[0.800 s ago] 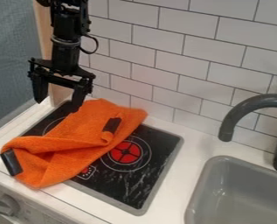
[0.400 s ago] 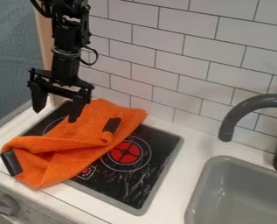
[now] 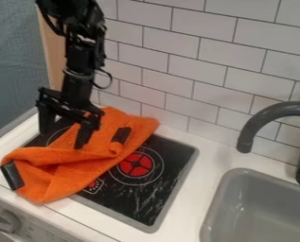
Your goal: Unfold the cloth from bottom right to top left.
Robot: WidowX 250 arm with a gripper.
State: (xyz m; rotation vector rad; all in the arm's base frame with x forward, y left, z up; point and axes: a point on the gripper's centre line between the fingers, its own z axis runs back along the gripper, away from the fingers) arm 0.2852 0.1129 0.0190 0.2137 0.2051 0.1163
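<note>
My black gripper (image 3: 62,138) hangs over the upper left part of the stove, its two fingers spread wide apart. The right finger is in front of the orange cloth (image 3: 63,168), while the left one is beyond the cloth's upper left edge. Whether the right fingertip touches the fabric, I cannot tell. Folded and rumpled, the cloth lies diagonally across the left side of the stove (image 3: 171,183), with one dark patch at its lower left corner and another near its upper right side.
A grey sink (image 3: 260,208) with a dark curved faucet (image 3: 266,120) is at the right. White wall tiles (image 3: 171,90) rise behind the white counter (image 3: 206,163). A knob (image 3: 8,220) sits on the front panel at the lower left.
The gripper has come down and slightly to the right, bringing its right finger in front of the cloth. Its fingers have stayed apart, and the cloth lies as before.
</note>
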